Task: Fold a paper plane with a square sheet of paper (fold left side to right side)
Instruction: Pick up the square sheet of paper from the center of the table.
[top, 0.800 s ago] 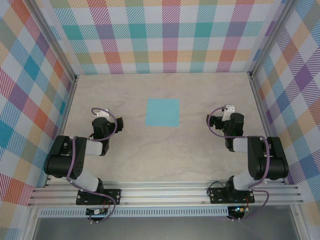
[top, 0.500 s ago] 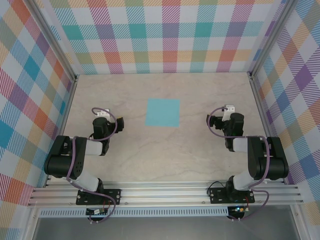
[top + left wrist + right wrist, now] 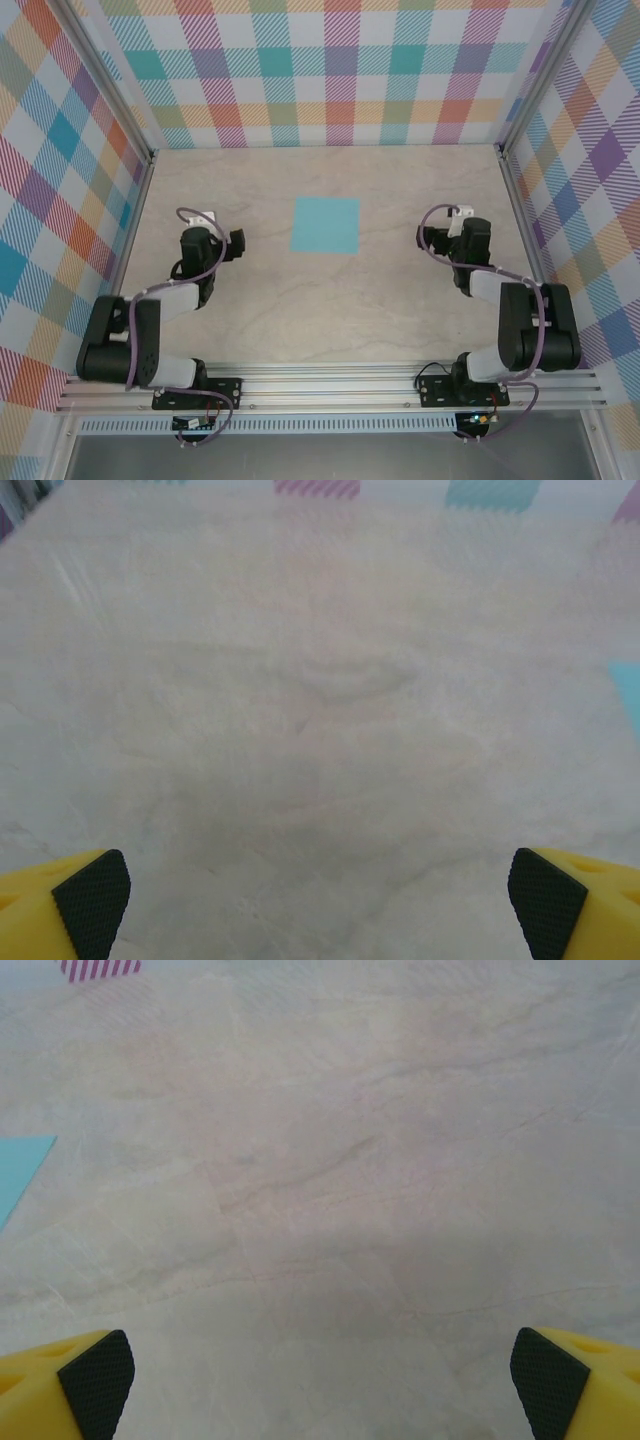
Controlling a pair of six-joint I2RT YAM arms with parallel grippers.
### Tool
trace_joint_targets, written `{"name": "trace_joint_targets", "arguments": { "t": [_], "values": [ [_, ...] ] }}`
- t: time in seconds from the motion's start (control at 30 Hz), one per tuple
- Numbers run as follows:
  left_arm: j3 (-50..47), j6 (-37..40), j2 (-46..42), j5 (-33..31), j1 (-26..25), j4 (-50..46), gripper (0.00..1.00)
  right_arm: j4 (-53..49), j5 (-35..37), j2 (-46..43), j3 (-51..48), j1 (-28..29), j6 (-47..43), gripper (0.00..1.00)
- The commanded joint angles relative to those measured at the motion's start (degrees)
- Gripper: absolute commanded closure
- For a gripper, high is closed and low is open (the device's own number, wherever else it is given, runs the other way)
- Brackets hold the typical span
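Note:
The square sheet of paper, plain turquoise, lies flat and unfolded on the marble-look table at mid-depth. No paper plane is in view. My left gripper hangs to the left of the sheet, well apart from it. In the left wrist view this gripper is open over bare table, with a corner of the sheet at the right edge. My right gripper is to the right of the sheet, also apart. It is open and empty, and the sheet's corner shows at the left edge.
Plaid walls close the table in at the back and both sides, with aluminium posts at the corners. An aluminium rail with both arm bases runs along the near edge. Bare tabletop lies between the arms.
Both arms have moved a little. The left gripper has shifted slightly up, the right one slightly up. The sheet has not moved.

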Motion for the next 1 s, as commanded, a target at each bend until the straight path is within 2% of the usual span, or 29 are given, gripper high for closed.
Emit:
{"name": "trace_joint_targets", "arguments": {
  "t": [0.0, 0.1, 0.23, 0.33, 0.4, 0.47, 0.6, 0.7, 0.97],
  "values": [
    [8.48, -6.27, -9.73, -0.52, 0.58, -18.9, 0.0, -16.34, -0.89, -8.05, 6.03, -0.48, 5.33, 0.0],
    [14.67, -12.97, -11.07, 4.62, 0.61, -30.68, 0.0, -25.44, -6.16, -12.05, 9.93, -0.38, 12.87, 0.0],
    [17.08, -22.16, -7.54, 18.72, 0.22, -34.16, 0.01, -36.5, -13.45, -9.45, 17.04, 1.0, 21.24, 0.0],
    [18.46, -27.98, -0.5, 28.99, -2.63, -34.16, 0.03, -43.83, -12.2, -3.69, 22.96, 6.46, 21.14, 0.0],
    [20.89, -29.4, 5.79, 32.64, -6.2, -35.28, 0.04, -46.13, -8.62, 0.67, 26.49, 11.32, 20.02, 0.0],
    [24.16, -29.77, 12.25, 34.06, -10.87, -35.29, 0.05, -47.85, -5.31, 6.13, 30.83, 15.77, 19.85, 0.0],
    [33.48, -28.22, 22.4, 33.25, -16.6, -37.75, 0.07, -53.76, -1.6, 18.6, 43.68, 20.47, 19.67, 0.0],
    [38.04, -29.61, 28.34, 31.08, -17.39, -38.01, 0.1, -55.72, -0.46, 27.51, 52.97, 22.16, 19.95, 0.0],
    [45.76, -29.31, 36.58, 30.22, -17.39, -39.48, 0.11, -59.16, 2.26, 45.69, 73.97, 24.61, 20.64, 0.0]
  ]
}}
